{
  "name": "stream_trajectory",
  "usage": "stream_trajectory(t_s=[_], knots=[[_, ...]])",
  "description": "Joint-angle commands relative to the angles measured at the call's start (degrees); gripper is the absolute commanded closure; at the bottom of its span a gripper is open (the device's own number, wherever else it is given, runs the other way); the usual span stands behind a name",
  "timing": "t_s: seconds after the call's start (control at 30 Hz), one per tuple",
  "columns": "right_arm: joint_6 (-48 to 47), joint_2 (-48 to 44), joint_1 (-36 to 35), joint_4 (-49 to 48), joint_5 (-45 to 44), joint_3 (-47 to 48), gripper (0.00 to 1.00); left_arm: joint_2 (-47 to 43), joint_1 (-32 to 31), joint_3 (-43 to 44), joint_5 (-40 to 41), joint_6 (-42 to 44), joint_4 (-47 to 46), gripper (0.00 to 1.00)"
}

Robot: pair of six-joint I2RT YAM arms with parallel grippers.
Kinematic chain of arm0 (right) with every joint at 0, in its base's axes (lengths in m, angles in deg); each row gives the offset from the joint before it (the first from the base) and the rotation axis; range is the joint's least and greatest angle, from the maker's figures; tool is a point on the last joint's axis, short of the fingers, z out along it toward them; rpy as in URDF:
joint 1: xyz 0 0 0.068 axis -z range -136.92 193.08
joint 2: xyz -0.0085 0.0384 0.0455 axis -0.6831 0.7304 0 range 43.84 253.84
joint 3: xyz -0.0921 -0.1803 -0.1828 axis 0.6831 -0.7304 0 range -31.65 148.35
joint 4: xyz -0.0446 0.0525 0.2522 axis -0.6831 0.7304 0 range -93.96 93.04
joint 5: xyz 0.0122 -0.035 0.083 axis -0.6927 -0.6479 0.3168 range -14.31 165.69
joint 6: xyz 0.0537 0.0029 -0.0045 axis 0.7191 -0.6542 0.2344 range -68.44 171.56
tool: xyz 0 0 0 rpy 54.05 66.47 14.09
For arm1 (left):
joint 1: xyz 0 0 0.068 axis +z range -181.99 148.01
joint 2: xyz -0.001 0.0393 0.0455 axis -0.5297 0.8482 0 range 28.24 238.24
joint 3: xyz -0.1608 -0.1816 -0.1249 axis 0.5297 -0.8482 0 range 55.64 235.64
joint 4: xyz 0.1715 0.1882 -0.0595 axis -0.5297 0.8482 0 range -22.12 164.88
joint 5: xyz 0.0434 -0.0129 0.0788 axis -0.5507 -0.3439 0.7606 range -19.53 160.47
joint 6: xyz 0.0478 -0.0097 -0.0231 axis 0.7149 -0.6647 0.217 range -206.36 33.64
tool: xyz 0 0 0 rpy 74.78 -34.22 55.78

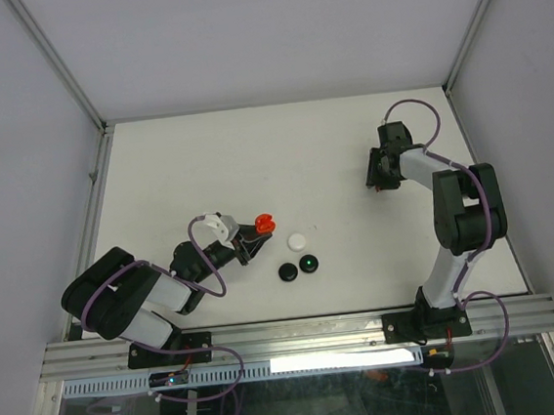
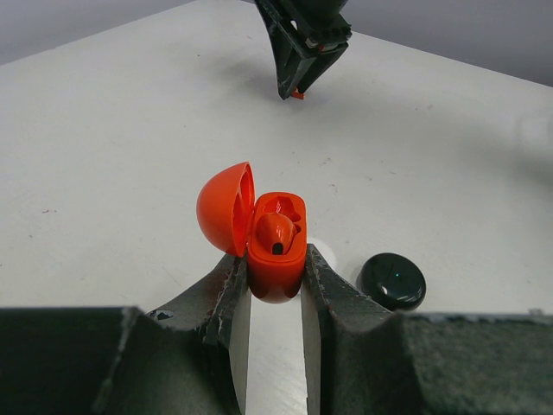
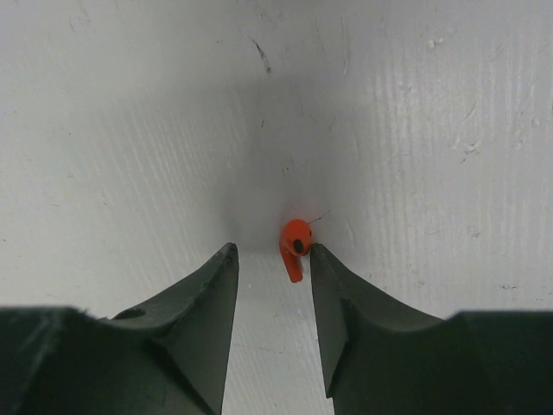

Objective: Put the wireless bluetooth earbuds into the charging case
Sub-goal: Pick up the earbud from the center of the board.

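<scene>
Clamping the open red case (image 2: 276,259), one bud (image 2: 276,233) seated inside, is the left end effector (image 2: 275,285); the right end effector (image 3: 273,249) stands open astride a second bud (image 3: 295,245) on the counter (image 3: 130,130).

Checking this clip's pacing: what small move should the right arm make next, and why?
Probably close the right gripper on the red earbud: it lies on the table between its parted jaws, and the open red case is held in the left gripper.
</scene>
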Motion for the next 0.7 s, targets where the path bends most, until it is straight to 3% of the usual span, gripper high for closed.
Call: stream_trajectory(t_s=[0.0,0.27,0.67], knots=[[1.3,-0.9,0.2,4.0,-0.6,0.9,0.58,-0.2,0.5,0.7,-1.3,0.4,-5.5,0.95],[-0.4,2.4,0.3,5.0,-5.9,5.6,0.6,0.5,0.5,1.1,-1.3,0.4,-4.5,0.95],[-2.3,7.2,0.2,8.8,-5.2,9.2,0.68,0.5,0.5,1.5,-1.9,0.3,-3.9,0.95]])
